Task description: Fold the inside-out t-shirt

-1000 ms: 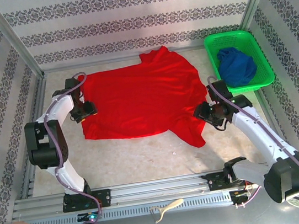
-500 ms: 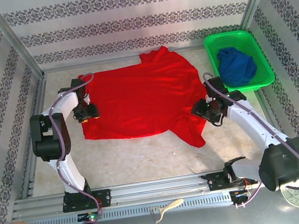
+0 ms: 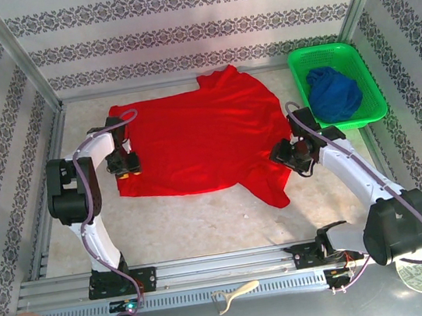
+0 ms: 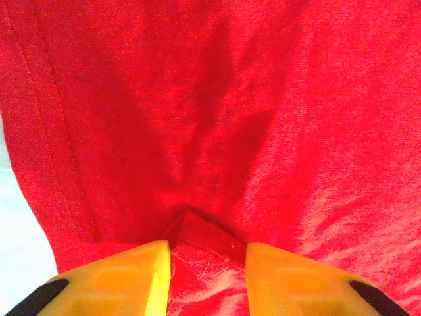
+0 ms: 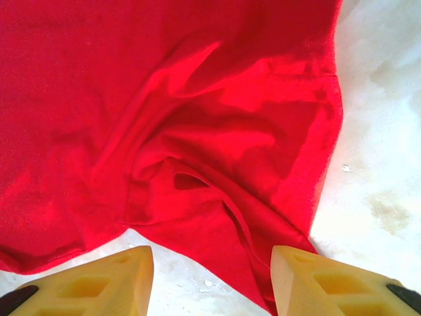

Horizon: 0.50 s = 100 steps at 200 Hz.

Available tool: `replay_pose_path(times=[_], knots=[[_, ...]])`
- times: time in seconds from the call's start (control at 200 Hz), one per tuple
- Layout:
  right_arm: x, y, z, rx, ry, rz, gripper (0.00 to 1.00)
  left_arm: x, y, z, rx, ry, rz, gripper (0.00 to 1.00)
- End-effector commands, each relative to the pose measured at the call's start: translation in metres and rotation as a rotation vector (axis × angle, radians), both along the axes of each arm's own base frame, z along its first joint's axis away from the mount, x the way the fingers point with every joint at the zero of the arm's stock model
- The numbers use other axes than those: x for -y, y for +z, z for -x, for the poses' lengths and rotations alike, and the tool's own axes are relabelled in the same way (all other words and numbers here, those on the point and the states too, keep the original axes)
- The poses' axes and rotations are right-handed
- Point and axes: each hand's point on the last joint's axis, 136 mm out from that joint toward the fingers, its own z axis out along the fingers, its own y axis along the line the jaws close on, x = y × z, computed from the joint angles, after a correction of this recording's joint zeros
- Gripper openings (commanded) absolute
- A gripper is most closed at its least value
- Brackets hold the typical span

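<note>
top external: blue cloth [image 3: 334,93] in basket [image 3: 376,97]

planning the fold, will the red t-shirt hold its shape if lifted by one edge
Probably floppy: the t-shirt puckers into a ridge between the fingers of the left hand. Pushed, it would likely bunch rather than slide, judging by the loose folds near the right hand.
</note>
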Motion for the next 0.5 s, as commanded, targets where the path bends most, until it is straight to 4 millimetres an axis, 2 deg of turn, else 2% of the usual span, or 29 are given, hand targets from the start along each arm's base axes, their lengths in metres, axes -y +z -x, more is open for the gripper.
replay_pose_path(times=[0.0, 0.06, 0.135, 0.25, 0.375, 0.495], knots=[[0.001, 0.011, -0.008, 0.031, -0.011, -0.008, 0.51, 0.001, -0.003, 0.007, -0.031, -0.019, -0.019, 0.16], [0.001, 0.011, -0.008, 0.031, -0.006, -0.006, 0.51, -0.001, 0.003, 0.006, -0.017, -0.019, -0.03, 0.0], [0.001, 0.011, -0.007, 0.028, 0.002, -0.005, 0.51, -0.004, 0.018, 0.007, 0.006, -0.01, -0.048, 0.0], [0.001, 0.007, -0.004, 0.015, 0.023, 0.007, 0.51, -0.004, 0.054, 0.019, 0.073, 0.035, -0.041, 0.0], [0.0, -0.003, 0.003, -0.016, 0.056, 0.029, 0.51, 0.001, 0.08, 0.05, 0.177, 0.132, 0.013, 0.0], [-0.005, -0.016, 0.006, -0.059, 0.116, 0.062, 0.51, 0.007, 0.079, 0.088, 0.225, 0.221, 0.077, 0.0]])
